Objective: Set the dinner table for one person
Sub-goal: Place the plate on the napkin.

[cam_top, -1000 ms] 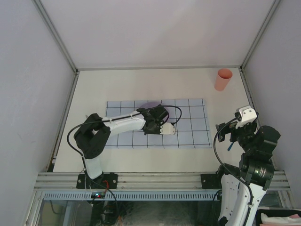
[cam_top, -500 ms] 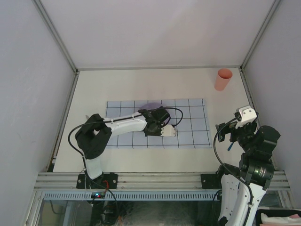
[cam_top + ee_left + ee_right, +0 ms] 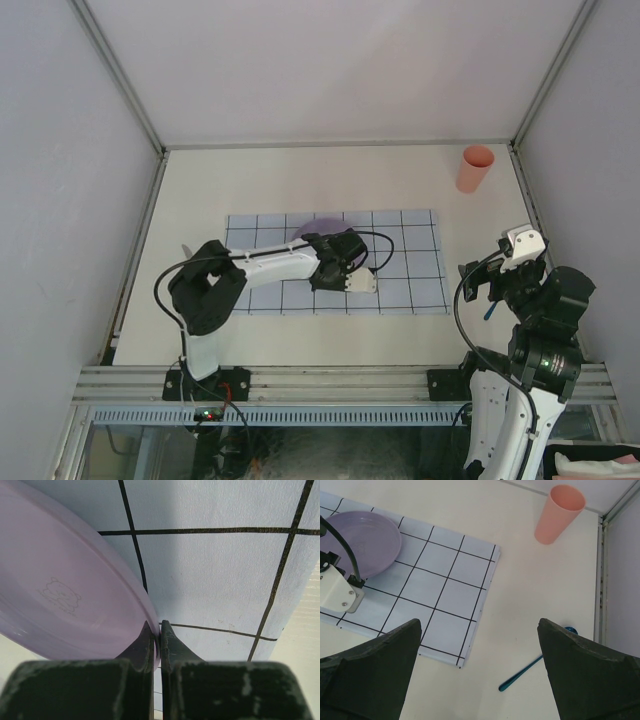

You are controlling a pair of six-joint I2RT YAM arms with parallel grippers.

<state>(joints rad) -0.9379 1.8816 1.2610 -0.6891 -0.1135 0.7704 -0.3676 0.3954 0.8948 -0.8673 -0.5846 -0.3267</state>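
Observation:
A lilac plate (image 3: 60,580) lies on the pale blue grid cloth (image 3: 215,580) on the off-white dinner table (image 3: 300,180). My left gripper (image 3: 159,635) is shut on the plate's rim, one finger over the rim and one under it. In the top view the left gripper (image 3: 326,244) hides most of the plate (image 3: 318,226). The right wrist view shows the plate (image 3: 362,540) at the cloth's far left. My right gripper (image 3: 479,625) is open and empty, held high above the table's right side.
A pink cup (image 3: 475,168) stands upright at the far right corner; it also shows in the right wrist view (image 3: 558,514). A teal spoon (image 3: 535,667) lies on the bare table right of the cloth (image 3: 445,590), near the right rail.
My left gripper has shifted slightly right and towards the near edge, still holding the plate's rim. The right arm has not moved.

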